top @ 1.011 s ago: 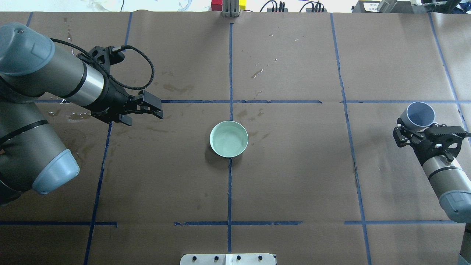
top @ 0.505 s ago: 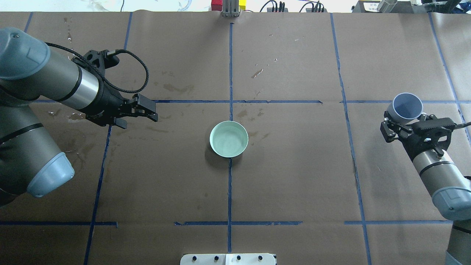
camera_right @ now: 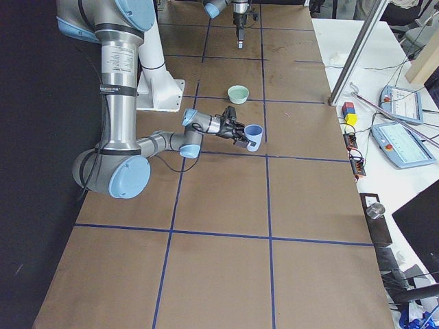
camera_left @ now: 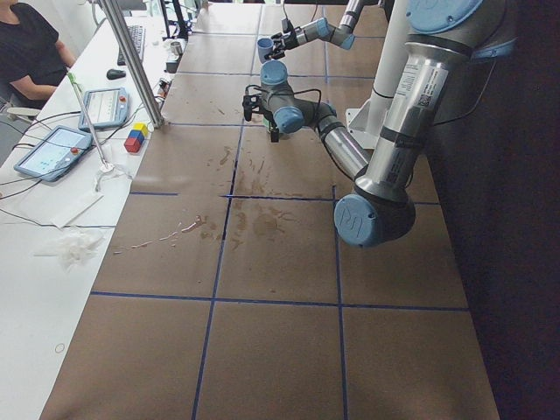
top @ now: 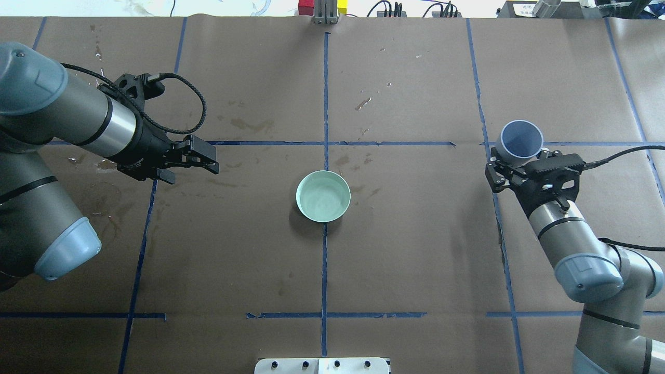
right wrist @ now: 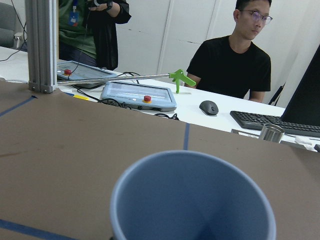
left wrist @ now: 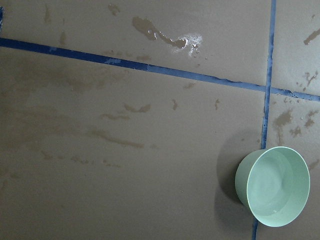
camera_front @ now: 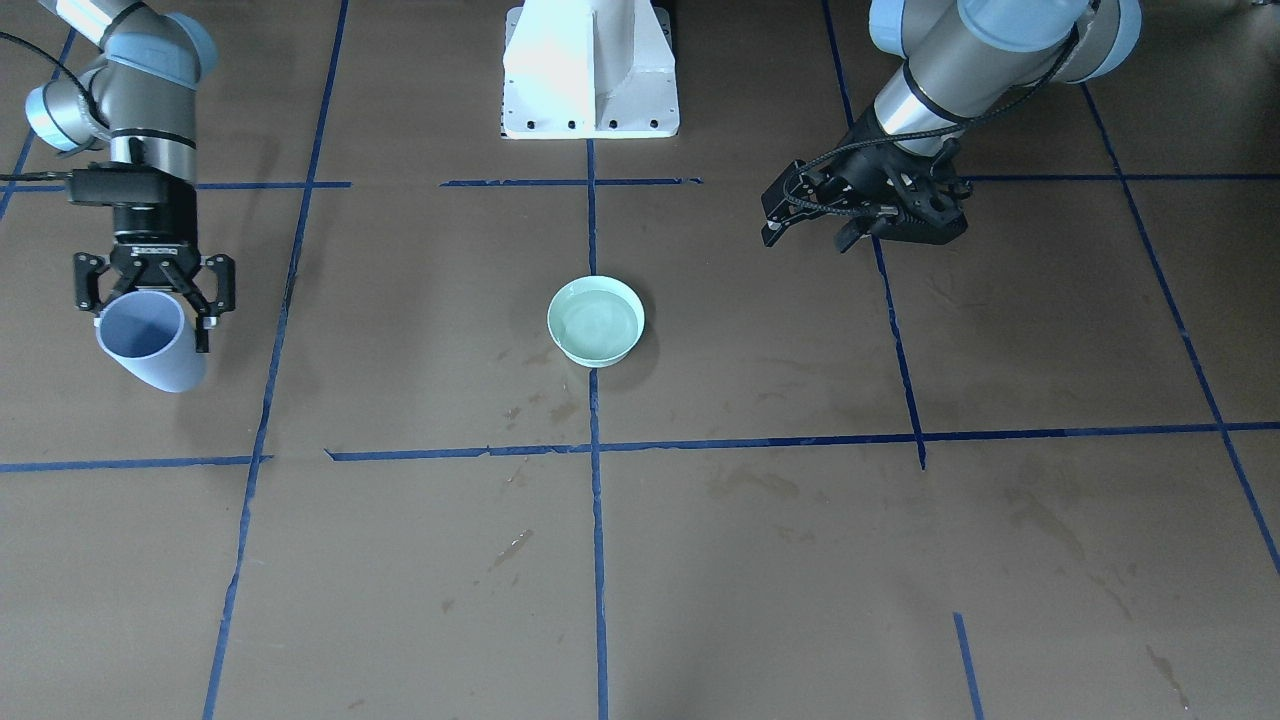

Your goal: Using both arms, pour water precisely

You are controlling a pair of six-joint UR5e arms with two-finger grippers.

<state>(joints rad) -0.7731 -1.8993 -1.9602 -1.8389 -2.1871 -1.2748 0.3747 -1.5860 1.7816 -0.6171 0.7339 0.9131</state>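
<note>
Right now the water (top: 324, 198) sits in the mint bowl (top: 300, 197) at mid-bench (top: 415, 259), surface flat, bowl upright.

Right arm (top: 563, 231): jaws clenched on the side wall of a blue-grey cup (top: 521, 139). The cup is tilted and well apart from the bowl, on the robot's right. Wrist view looks into the cup; can't make out any water in it.

Left arm (top: 78, 117): jaws released, grasping nothing, well apart from the bowl on the other side.

Handling, my guess:
- The water sloshes easily, so the tilt should be slow.
- The cup looks thin-walled and light. Grip it mid-wall, since a hard squeeze near the rim could deform it.
- The bowl looks smooth, low and light, so it may slide. Pinch its rim if it needs steadying.
- Wet blotches (left wrist: 170, 37) show on the bench paper.
</note>
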